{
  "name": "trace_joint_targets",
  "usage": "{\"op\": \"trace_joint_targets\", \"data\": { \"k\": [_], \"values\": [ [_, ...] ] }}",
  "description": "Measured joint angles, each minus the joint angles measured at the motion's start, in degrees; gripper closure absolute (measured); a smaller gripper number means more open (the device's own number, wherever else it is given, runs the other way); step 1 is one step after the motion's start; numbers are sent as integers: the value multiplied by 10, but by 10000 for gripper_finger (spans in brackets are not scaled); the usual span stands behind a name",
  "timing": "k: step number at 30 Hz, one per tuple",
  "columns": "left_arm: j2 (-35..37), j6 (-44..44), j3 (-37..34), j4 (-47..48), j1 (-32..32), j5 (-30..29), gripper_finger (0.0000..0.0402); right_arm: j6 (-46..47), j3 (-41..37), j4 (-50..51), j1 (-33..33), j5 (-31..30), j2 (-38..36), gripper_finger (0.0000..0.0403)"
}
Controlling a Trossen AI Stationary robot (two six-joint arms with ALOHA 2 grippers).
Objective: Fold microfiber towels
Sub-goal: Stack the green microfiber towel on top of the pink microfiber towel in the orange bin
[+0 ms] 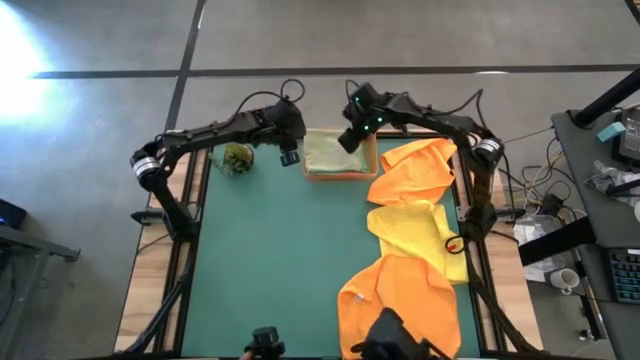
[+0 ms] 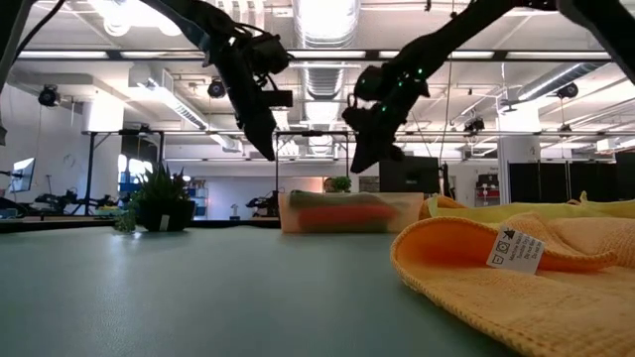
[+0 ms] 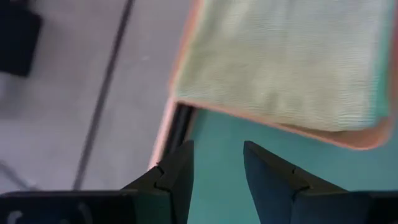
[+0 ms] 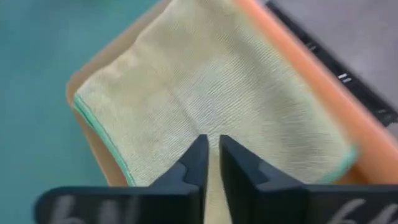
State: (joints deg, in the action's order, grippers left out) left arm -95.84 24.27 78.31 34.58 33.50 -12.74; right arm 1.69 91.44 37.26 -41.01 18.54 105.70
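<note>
Two grippers above tray (image 1: 372, 172) at table's far edge: my right gripper (image 4: 211, 163) nearly closed, empty, over folded green towel (image 4: 211, 93); left gripper (image 3: 217, 171) parted, empty, beside tray; orange towels (image 1: 415, 165) wait along right edge.

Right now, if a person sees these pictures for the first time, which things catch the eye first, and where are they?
The bright orange and yellow towels come first, lying loose in a long pile down the right side of the green table mat. Next is the tray at the far edge, holding a folded pale green towel. The right gripper hangs above that towel with fingers nearly together, and the left gripper hangs beside the tray, fingers apart.
</note>
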Motion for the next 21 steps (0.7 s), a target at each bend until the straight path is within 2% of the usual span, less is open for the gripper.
{"op": "trace_joint_targets", "data": {
  "k": [3,14,17,21],
  "values": [
    [10,-1,0,-1,0,-18,278,-4,0,0,0,12,23,391],
    [16,-1,0,-1,3,-26,278,11,0,14,0,-7,87,394],
    [16,-1,0,-1,3,-26,278,17,0,15,0,-10,88,394],
    [16,-1,0,7,3,-26,278,12,0,19,0,-24,53,394]
  ]
}}
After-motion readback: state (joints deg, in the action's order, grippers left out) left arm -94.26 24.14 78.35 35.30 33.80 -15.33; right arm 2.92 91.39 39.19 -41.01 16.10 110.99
